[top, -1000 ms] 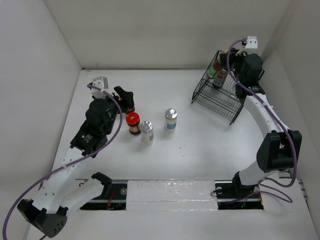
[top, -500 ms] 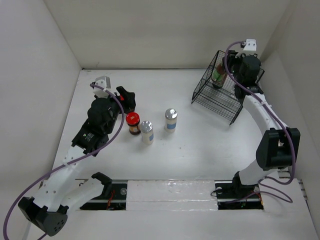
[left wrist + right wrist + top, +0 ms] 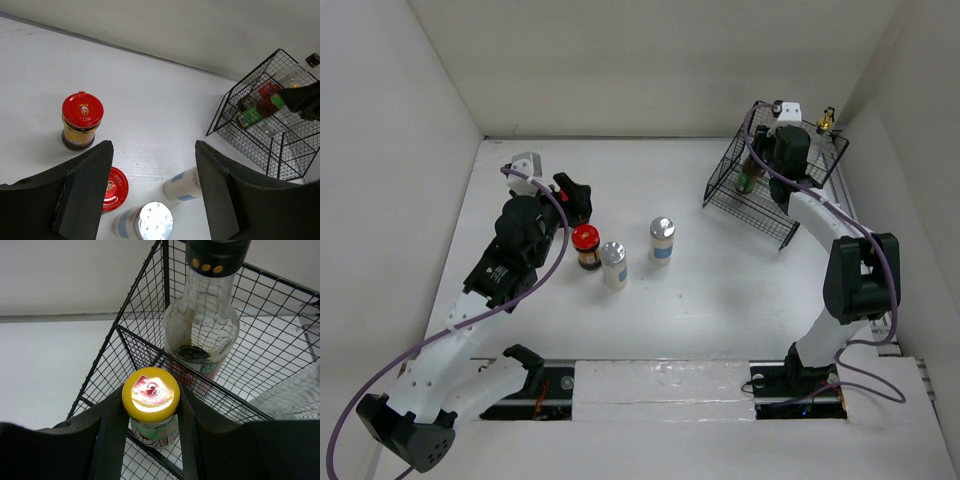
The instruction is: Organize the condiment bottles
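My right gripper [image 3: 150, 407] is shut on the neck of the yellow-capped sauce bottle [image 3: 150, 394], holding it upright over the near-left corner of the black wire basket [image 3: 140, 305]. A black-capped bottle [image 3: 202, 335] stands in the basket behind it. In the top view the right gripper [image 3: 765, 160] hangs over the basket [image 3: 760, 205], and a gold-capped bottle [image 3: 827, 120] shows at its far right corner. My left gripper [image 3: 152, 150] is open above two silver-lidded shakers [image 3: 150, 222] [image 3: 185, 182] and a red-lidded jar [image 3: 114, 189]. Another red-lidded jar [image 3: 82, 120] stands further off.
The basket sits in the back right corner close to the white walls. The jars [image 3: 585, 245] and shakers [image 3: 613, 265] [image 3: 662, 240] stand grouped left of the table's middle, just right of the left gripper [image 3: 570, 195].
The right gripper has lowered the yellow-capped bottle at the basket, uncovering the gold-capped bottle behind. The left arm shifted slightly, then stayed still.
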Motion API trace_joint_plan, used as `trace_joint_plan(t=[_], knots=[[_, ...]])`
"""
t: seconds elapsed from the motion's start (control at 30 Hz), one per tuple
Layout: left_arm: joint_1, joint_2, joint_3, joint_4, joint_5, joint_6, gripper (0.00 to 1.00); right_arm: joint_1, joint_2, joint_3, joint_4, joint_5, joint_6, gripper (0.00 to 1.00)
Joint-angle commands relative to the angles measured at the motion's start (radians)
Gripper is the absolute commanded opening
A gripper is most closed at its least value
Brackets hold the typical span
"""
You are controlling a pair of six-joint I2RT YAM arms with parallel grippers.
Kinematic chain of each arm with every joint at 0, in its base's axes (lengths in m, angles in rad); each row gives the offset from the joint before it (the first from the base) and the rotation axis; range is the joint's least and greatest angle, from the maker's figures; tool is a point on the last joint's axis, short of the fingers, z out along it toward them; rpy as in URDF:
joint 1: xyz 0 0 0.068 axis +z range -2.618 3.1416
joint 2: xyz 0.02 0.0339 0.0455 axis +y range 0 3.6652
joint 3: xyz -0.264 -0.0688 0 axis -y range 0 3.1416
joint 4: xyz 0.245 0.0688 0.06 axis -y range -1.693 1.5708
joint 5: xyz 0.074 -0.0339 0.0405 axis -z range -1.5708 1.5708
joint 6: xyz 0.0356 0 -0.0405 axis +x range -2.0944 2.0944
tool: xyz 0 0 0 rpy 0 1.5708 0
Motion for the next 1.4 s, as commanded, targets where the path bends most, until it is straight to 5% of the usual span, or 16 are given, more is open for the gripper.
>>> trace_joint_plan(t=[0.0, 0.27, 0.57, 0.67, 0.7, 0.8, 0.87, 0.93, 1.07, 1.37], knots=[[0.004, -0.006, -0.006, 0.049, 0.007, 0.014, 0.62, 0.024, -0.018, 0.025, 0.154, 0.019, -0.003, 0.29], [0.004, 0.003, -0.006, 0.049, 0.025, 0.014, 0.62, 0.035, -0.046, 0.036, 0.102, 0.049, -0.003, 0.69], [0.004, -0.006, -0.006, 0.058, 0.025, 0.014, 0.62, 0.139, -0.205, 0.028, 0.003, 0.049, 0.009, 0.87], [0.004, -0.006, -0.006, 0.058, 0.025, 0.014, 0.62, 0.232, -0.262, -0.047, 0.003, 0.037, 0.049, 0.63], [0.004, -0.006, -0.006, 0.058, 0.025, 0.014, 0.62, 0.260, -0.271, -0.090, 0.003, 0.023, 0.059, 0.27], [0.004, -0.016, -0.006, 0.058, 0.025, 0.014, 0.62, 0.374, -0.293, -0.142, -0.038, -0.017, 0.087, 0.12], [0.004, -0.026, -0.006, 0.058, 0.025, 0.014, 0.62, 0.427, -0.305, -0.174, -0.082, -0.007, 0.098, 0.30], [0.004, -0.038, -0.006, 0.058, 0.025, 0.014, 0.63, 0.484, -0.329, -0.199, -0.164, -0.016, 0.098, 0.69], [0.004, -0.039, -0.006, 0.058, 0.025, 0.014, 0.66, 0.553, -0.354, -0.224, -0.291, -0.075, 0.089, 0.98], [0.004, -0.039, -0.006, 0.058, 0.043, 0.014, 0.66, 0.612, -0.264, -0.190, -0.350, -0.075, 0.078, 1.00]])
